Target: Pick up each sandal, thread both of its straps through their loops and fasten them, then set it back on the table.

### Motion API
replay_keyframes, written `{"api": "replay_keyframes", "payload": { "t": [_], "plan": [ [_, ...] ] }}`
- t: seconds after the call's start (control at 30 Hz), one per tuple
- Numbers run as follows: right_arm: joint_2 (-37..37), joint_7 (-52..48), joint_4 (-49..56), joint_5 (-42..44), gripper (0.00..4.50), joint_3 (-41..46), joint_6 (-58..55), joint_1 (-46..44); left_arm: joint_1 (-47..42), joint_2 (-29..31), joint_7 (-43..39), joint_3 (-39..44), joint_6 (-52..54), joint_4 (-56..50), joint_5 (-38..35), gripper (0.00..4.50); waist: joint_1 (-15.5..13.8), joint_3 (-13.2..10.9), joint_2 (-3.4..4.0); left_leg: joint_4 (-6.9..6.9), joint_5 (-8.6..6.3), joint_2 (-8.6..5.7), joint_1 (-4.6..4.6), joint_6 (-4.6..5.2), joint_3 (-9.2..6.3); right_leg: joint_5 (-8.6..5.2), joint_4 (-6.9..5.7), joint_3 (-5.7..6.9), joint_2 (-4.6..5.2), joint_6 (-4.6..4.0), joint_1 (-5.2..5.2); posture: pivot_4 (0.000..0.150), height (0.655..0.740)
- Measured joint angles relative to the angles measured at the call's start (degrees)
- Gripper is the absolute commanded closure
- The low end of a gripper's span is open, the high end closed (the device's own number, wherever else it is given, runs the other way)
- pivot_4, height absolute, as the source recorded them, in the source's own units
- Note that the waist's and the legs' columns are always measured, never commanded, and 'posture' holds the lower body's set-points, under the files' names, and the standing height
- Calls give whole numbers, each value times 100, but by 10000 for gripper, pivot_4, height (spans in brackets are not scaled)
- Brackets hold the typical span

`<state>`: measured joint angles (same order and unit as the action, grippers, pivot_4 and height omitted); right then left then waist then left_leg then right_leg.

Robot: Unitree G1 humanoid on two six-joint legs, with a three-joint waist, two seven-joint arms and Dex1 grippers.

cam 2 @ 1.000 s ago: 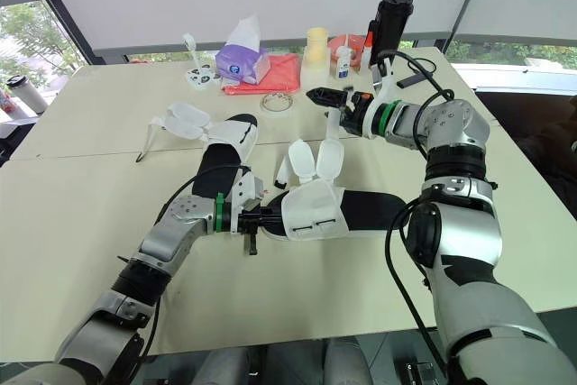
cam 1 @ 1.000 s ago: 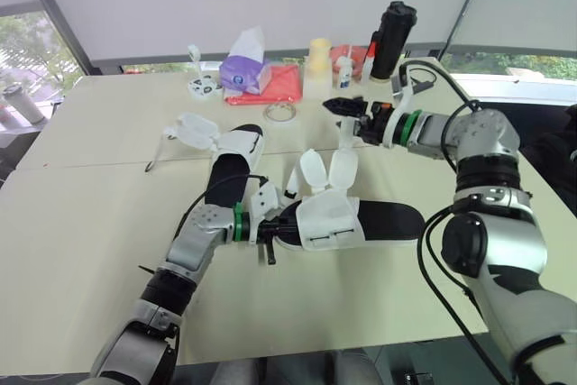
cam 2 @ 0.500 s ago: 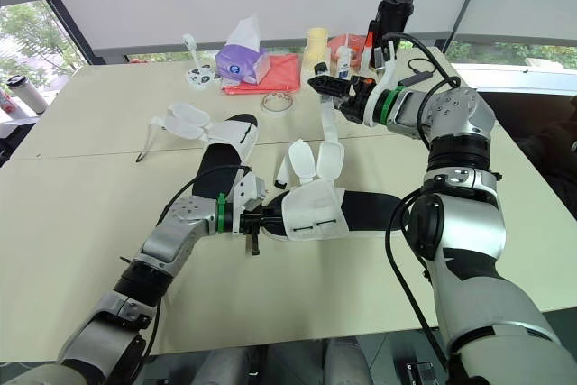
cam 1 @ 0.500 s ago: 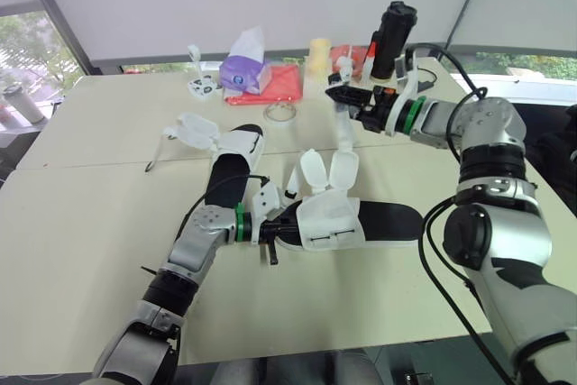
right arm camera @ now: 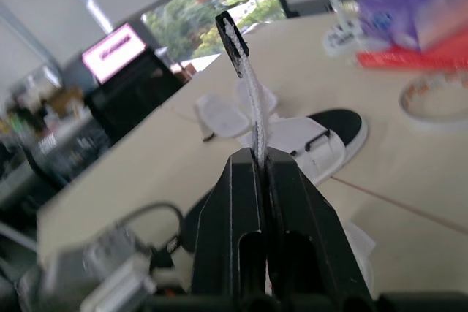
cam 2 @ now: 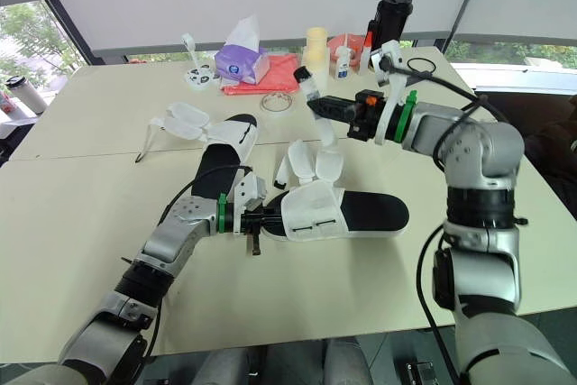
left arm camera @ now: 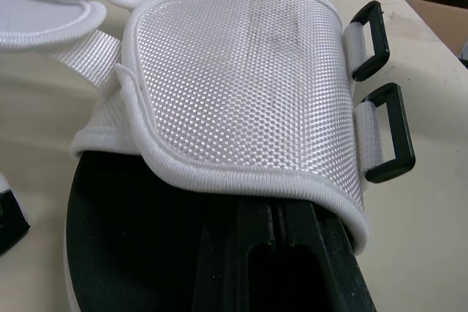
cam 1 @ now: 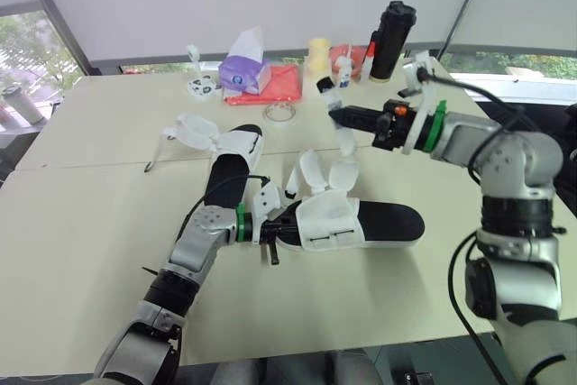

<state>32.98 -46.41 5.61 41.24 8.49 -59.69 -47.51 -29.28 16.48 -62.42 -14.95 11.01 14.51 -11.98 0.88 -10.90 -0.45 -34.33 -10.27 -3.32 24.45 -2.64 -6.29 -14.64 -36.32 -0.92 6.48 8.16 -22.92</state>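
**A:** Looking for the sandal (cam 1: 383, 221).

**B:** Lying flat on the surface (cam 1: 90, 223), toe clamped in the left end effector (cam 1: 269, 230), apparently to stop it sliding.

**A:** And on the right?

**B:** Pinching one strap (cam 1: 345, 140) tight in the right end effector (cam 1: 334, 114), raised above the sandal. Probably straightening it before aiming at the black loops (left arm camera: 386, 133). Nothing threaded yet.

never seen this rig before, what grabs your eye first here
First is the right gripper, its fingers shut on a white strap held up above the near sandal in the middle of the table. The left gripper is at that sandal's toe end. A second sandal lies just behind to the left, its straps splayed open.
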Motion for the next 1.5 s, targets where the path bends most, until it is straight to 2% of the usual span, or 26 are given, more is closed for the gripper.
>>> {"api": "replay_keyframes", "payload": {
  "t": [0.17,0.27,0.47,0.57,0.8,0.9,1.03,1.23,1.37,1.5],
  "plan": [
    [1159,-845,2685,-683,44481,-1016,1429,2105,-19,70,-85,8,75,19,-2,45000,-12,1,-4,-4,-1,0,0,-1,-2,-4,13,7,1,6,12,1500,7400],
    [1649,-1367,3082,-1291,44481,-1335,2532,2812,-41,89,-113,13,88,41,-1,45000,9,1,-3,-17,-2,4,-6,-2,8,-4,15,4,3,5,19,1500,7400],
    [2219,-2237,2847,-2334,44481,-1525,4635,3516,-55,81,-177,-3,85,114,1,45000,-23,0,-6,-43,-9,6,-4,5,1,-15,24,12,8,-21,39,1500,7400],
    [2233,-2456,2607,-2762,35577,-1696,5448,3531,-76,74,-184,-3,84,124,4,45000,-26,0,-6,-45,-10,5,-4,7,2,-15,24,12,12,-19,39,1500,7400],
    [2486,-2759,2145,-3450,808,-1896,6550,3564,-75,56,-180,-3,85,135,5,45000,-30,0,-6,-47,-10,5,-4,7,0,-15,24,12,12,-20,40,1500,7400],
    [2864,-2905,2104,-3527,315,-1822,6686,3854,-75,35,-179,-7,83,140,8,45000,-57,0,-6,-48,-11,5,-2,8,-2,-18,24,12,20,-19,42,1500,7400],
    [3275,-3061,2075,-2949,315,-1267,5935,4252,-77,43,-173,2,78,158,11,45000,-59,0,-6,-55,-13,10,-3,12,-2,-18,24,12,24,-20,46,1500,7400],
    [3382,-2492,2323,-392,315,-600,2185,4186,-77,6,-156,-4,57,180,13,45000,-101,0,-7,-67,-18,13,0,21,-18,-18,24,11,29,-24,47,1500,7400],
    [3038,-1698,2192,894,315,-557,179,3575,-83,-45,-155,-7,-19,242,15,45000,-151,0,-8,-67,-19,13,4,22,-13,-18,27,12,29,-25,43,1500,7400],
    [2442,-884,1878,1798,315,-532,-1213,3162,-88,-75,-156,-9,-32,256,17,45000,-171,0,-10,-67,-21,9,14,25,-11,-18,33,15,31,-25,39,1500,7400]
  ]
}}
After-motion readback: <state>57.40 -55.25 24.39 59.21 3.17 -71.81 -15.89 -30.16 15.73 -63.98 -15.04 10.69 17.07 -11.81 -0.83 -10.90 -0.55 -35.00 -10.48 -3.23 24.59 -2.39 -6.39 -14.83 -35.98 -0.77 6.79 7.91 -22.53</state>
